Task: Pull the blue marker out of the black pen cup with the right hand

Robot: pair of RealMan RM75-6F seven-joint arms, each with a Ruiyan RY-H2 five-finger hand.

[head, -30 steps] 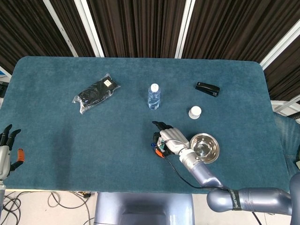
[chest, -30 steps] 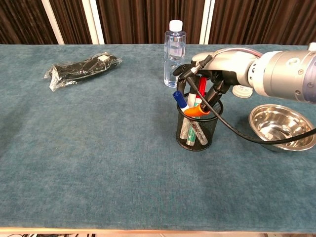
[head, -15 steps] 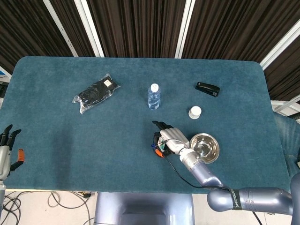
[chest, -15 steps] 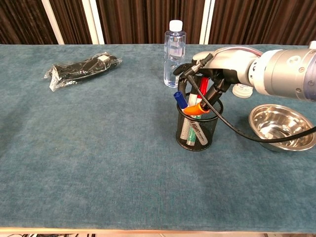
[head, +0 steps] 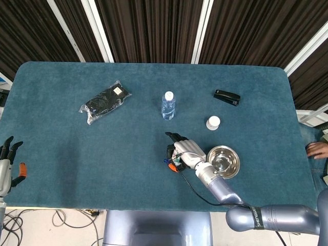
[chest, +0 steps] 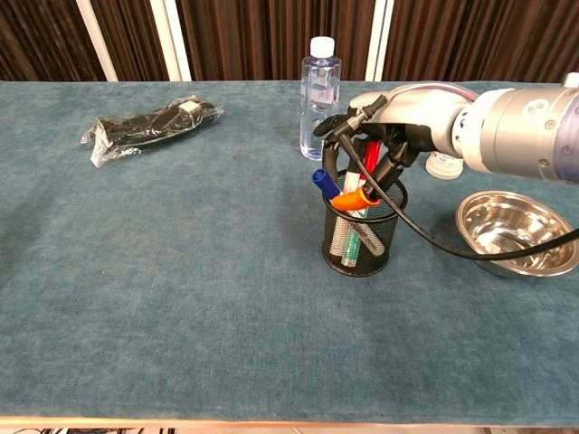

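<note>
We see the black mesh pen cup (chest: 365, 237) near the table's front middle, markers standing in it, the blue marker (chest: 325, 183) leaning out its left side; the right hand (chest: 384, 122) sits over the cup's rim; the round steel bowl (chest: 518, 231) lies right of the cup; the clear water bottle (chest: 320, 84) stands behind it; the black plastic-wrapped bundle (chest: 151, 125) lies far back left; the left hand (head: 7, 163) hangs off the table's left edge.

We see the blue marker (chest: 323, 182) leaning leftward out of the black mesh cup (chest: 365, 236), capped end up above the rim. The cup stands upright on the table, crowded with other pens.
</note>
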